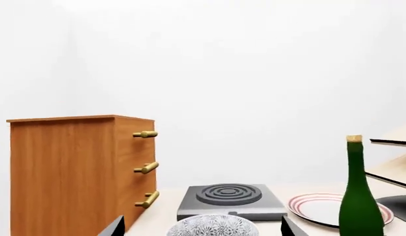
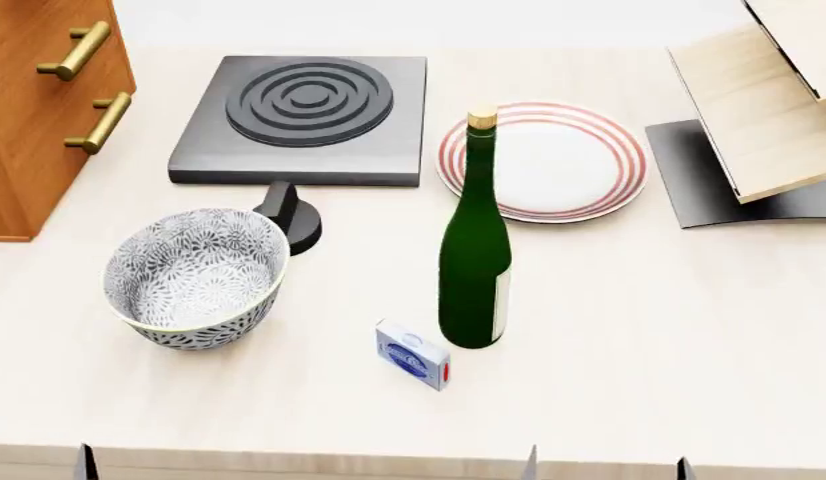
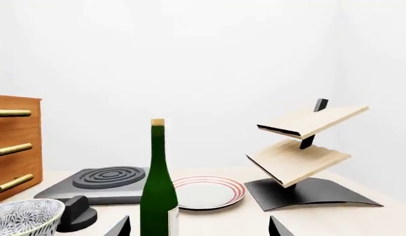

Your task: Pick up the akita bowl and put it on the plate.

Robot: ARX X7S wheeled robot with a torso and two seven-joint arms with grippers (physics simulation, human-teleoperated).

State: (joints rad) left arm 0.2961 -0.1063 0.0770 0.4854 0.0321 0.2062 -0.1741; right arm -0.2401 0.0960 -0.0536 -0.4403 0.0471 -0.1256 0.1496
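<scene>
The akita bowl (image 2: 193, 275), white with a dense grey-blue floral pattern, stands upright on the pale counter in front of the stove's left corner. The plate (image 2: 544, 160), white with red rings, lies flat to the right of the stove, behind a green bottle. My left gripper (image 1: 203, 227) is open and low at the counter's near edge, with the bowl (image 1: 213, 226) ahead between its fingers, apart from them. My right gripper (image 3: 199, 227) is also open and holds nothing. It is near the front edge, with the plate (image 3: 208, 191) beyond it.
A tall green bottle (image 2: 476, 250) stands between bowl and plate. A small blue-white box (image 2: 413, 355) lies beside it. A dark square stove burner (image 2: 306, 105) with a black knob (image 2: 290, 215) sits behind the bowl. There is a wooden drawer cabinet (image 2: 40, 100) far left and a tilted wooden rack (image 2: 767, 100) far right.
</scene>
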